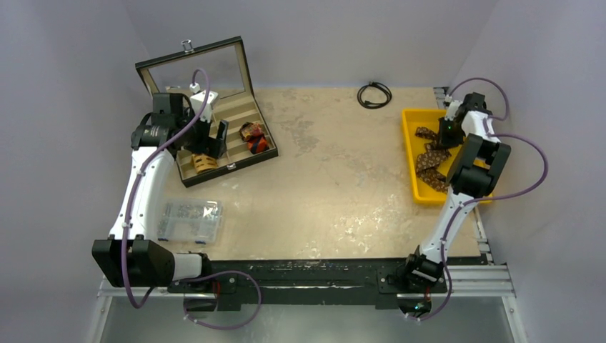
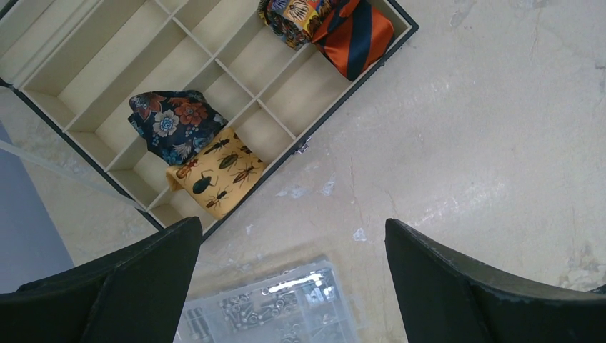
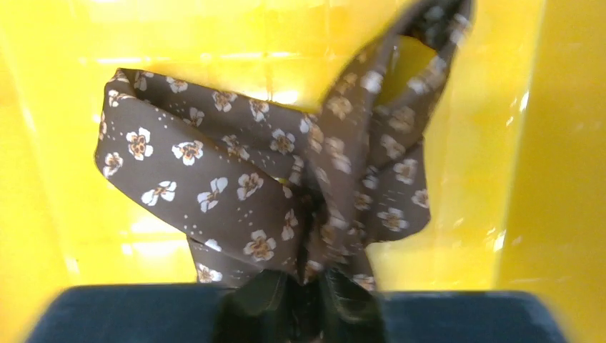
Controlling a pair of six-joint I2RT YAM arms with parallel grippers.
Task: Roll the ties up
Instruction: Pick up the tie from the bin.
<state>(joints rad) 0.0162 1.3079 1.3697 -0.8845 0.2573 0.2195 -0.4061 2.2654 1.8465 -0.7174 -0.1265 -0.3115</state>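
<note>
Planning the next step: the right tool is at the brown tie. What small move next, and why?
Probably a slight lift: the right tool seems pinched on the brown tie, which lies bunched in the yellow tray and needs the flat table for rolling.

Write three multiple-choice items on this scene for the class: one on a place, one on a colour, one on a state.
1. Where does the brown tie lie?
A) in the divided box
B) in the tray
C) on the bare table

2. What colour is the tray?
A) yellow
B) green
C) white

3. How is the left gripper?
A) shut on a tie
B) shut on a cable
C) open, holding nothing

Answers:
1 B, the top view shows the fabric heaped inside the tray at the right.
2 A, its walls are bright yellow in both views that show it.
3 C, its own wrist view shows a wide gap with nothing in it.
</note>
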